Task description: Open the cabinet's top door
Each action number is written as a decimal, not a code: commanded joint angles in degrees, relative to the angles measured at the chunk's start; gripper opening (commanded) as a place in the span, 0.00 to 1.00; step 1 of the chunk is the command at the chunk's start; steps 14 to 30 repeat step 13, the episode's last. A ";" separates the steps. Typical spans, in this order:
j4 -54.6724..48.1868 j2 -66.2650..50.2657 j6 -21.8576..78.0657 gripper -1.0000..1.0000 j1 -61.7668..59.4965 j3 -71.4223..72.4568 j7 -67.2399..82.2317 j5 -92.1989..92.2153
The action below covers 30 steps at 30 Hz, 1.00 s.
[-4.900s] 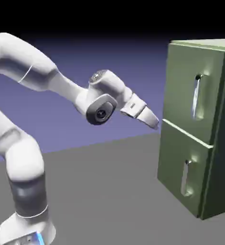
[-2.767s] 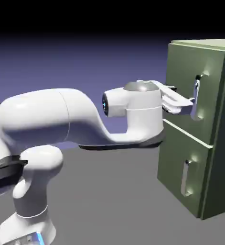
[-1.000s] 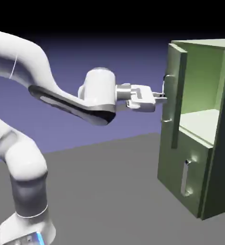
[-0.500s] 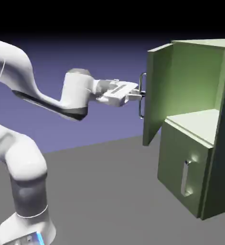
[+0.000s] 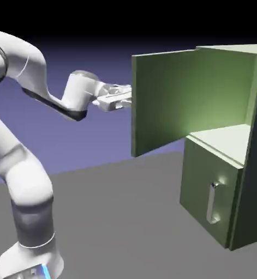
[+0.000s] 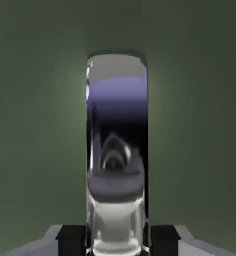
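Note:
The olive-green cabinet [image 5: 253,180] stands at the exterior view's right. Its top door [image 5: 163,103] is swung far out to the left, inner face showing, and the pale green inside [image 5: 226,87] is exposed. My gripper [image 5: 127,98] reaches the door's free left edge from the outer side; the door hides the handle in that view. In the hand view the silver bar handle [image 6: 117,145] fills the middle, upright against the green door panel [image 6: 200,125], and my gripper [image 6: 117,241] is shut on it.
The shorter lower door [image 5: 198,185] is closed, its silver handle [image 5: 212,202] upright. The white arm [image 5: 27,180] rises at the lower left and bends across the top left. Grey table [image 5: 119,218] lies below the open door.
Over the last second my gripper has pulled back to the left with the handle, and the top door has swung from edge-on to wide open.

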<state>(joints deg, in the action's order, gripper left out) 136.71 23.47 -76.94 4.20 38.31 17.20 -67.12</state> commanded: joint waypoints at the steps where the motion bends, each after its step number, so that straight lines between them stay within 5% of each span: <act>1: -1.69 -1.84 2.44 0.00 -0.48 1.28 -0.50 0.62; 12: -19.78 -22.30 27.45 0.00 -1.76 9.93 -7.63 2.89; 13: -19.78 -22.30 27.45 1.00 -1.76 9.93 -7.63 2.90; 30: -19.78 -22.30 27.45 1.00 -1.76 9.93 -7.63 2.90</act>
